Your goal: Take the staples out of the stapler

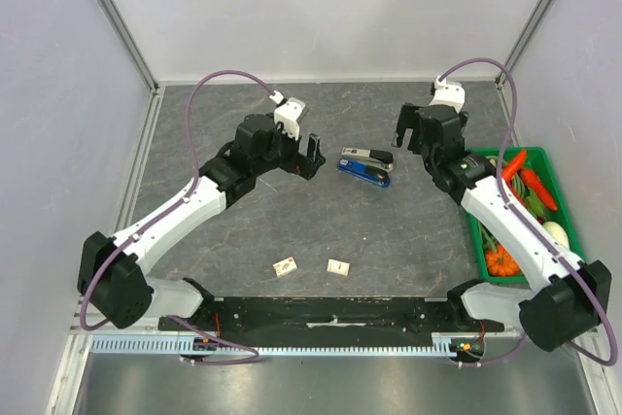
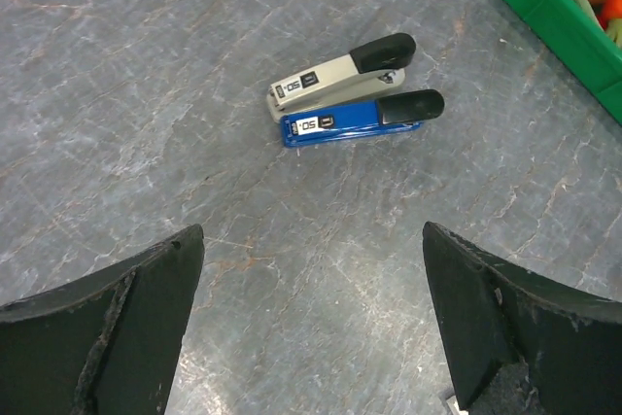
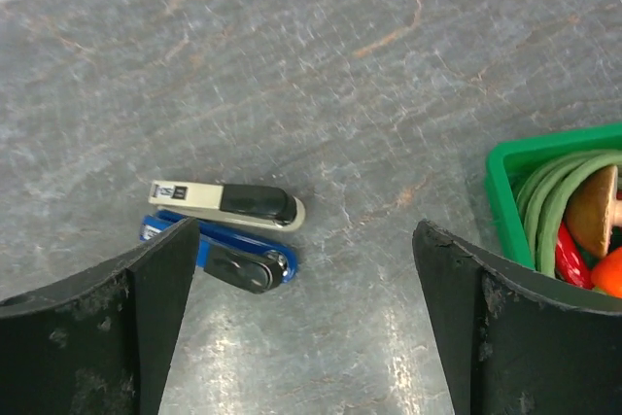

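Two staplers lie at the middle back of the table side by side and touching: a grey one with a black end and a glossy blue one with a black end. Both also show in the right wrist view, grey and blue. My left gripper is open and empty just left of the staplers, apart from them. My right gripper is open and empty just right of them; its left finger covers part of the blue one.
A green bin with vegetables stands at the right edge; it also shows in the left wrist view and the right wrist view. Two small beige pieces lie near the front. Walls enclose three sides.
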`<state>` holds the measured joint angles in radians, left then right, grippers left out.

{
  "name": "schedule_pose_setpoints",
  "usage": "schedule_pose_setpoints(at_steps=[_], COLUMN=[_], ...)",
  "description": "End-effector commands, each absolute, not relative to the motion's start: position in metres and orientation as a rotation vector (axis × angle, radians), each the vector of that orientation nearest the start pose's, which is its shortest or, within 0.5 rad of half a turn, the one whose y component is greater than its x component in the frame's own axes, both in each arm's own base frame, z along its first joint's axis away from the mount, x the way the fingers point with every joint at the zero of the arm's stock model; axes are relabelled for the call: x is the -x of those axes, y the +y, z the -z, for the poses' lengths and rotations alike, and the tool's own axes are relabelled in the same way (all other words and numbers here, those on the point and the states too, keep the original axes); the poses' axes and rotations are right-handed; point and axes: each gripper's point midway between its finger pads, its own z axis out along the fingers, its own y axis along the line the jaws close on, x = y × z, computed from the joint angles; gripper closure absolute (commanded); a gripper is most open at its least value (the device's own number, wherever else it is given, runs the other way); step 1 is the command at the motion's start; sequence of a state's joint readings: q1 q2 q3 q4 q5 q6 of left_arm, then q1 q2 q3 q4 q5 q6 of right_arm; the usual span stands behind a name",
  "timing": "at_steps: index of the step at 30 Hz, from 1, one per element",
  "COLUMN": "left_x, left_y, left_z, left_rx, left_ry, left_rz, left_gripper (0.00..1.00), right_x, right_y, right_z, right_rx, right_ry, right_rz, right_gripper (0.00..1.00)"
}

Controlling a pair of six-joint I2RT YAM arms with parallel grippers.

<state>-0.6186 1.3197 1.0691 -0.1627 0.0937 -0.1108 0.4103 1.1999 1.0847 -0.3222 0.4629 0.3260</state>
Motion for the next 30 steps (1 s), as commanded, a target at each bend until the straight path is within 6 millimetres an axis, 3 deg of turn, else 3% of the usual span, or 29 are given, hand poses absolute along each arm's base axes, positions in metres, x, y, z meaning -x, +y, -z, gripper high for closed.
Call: schedule_pose_setpoints(at_steps=[1,10,16,18,21,24,26,29,30], left_x=[-0.331,-0.369,-0.406,-0.418,-0.435,-0.448,-0.457,-0.468,-0.471], left_y=[-0.285,-0.318,-0.346,-0.355,-0.368,-0.379,-0.385,-0.394,-0.397], left_z=[-0.247,-0.218,-0.207,-0.201,-0.194,-0.181,-0.171,-0.152,-0.145], left_rx=[-0.65,-0.673,-0.643,-0.634,-0.621,-0.62,-0.615,-0.605,-0.603], left_ry=[1.866,1.92,1.95,1.951,1.959,1.978,1.987,2.013,2.025], left_rz=[0.662,0.673,0.681,0.691,0.699,0.703,0.705,0.709,0.712], left_gripper=[0.01,0.03,0.15,0.19,0.32,0.54,0.74,0.97,0.98], right_x=[-0.373,-0.364,-0.347,-0.342,-0.333,-0.325,-0.32,-0.313,-0.312], right_y=[0.09,0.111,0.119,0.125,0.139,0.148,0.153,0.166,0.17], right_z=[-0.245,-0.181,-0.136,-0.122,-0.102,-0.086,-0.079,-0.071,-0.069], right_rx=[-0.192,-0.134,-0.154,-0.169,-0.174,-0.18,-0.189,-0.193,-0.192], right_ry=[2.024,2.195,2.301,2.328,2.379,2.418,2.43,2.443,2.442], right_rz=[0.019,-0.054,-0.11,-0.159,-0.257,-0.333,-0.369,-0.448,-0.459], right_gripper=[0.02,0.02,0.03,0.09,0.31,0.71,0.96,1.0,1.0])
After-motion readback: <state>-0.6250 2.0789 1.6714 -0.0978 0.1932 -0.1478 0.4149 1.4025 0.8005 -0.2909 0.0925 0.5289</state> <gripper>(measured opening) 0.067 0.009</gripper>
